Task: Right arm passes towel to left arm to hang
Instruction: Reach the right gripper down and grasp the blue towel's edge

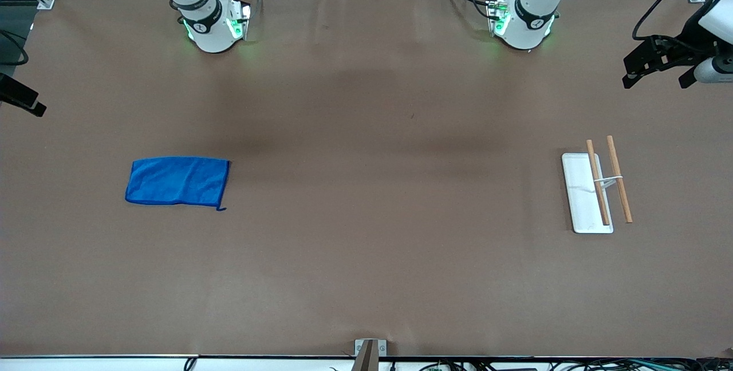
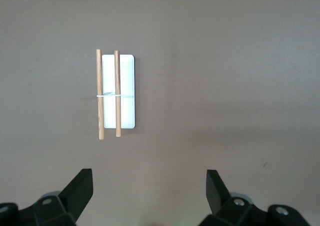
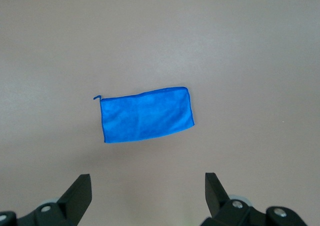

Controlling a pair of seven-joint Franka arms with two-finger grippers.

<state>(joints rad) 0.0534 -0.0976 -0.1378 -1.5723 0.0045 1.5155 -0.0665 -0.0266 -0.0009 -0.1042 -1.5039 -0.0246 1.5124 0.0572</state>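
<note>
The towel (image 1: 177, 181) lies flat on the table (image 1: 366, 245) toward the right arm's end, its small corner loop (image 1: 221, 208) on the edge nearer the front camera. You see the right gripper (image 3: 147, 198) high above it with jaws spread wide and nothing between them; in the front view only a dark piece at the frame's edge shows, probably part of that gripper, though too little of it appears to be sure. The left gripper (image 2: 150, 198) is likewise released and empty, held high over the table near the rack (image 1: 595, 188), a white base carrying two wooden rods, which stands toward the left arm's end, well apart from the towel. Judge the task as not yet begun: no pick, no handover, no hanging. What remains for you is the right arm's (image 1: 197, 10) grasp, the pass to the left arm (image 1: 529, 7), and draping the towel on the rods.
</note>
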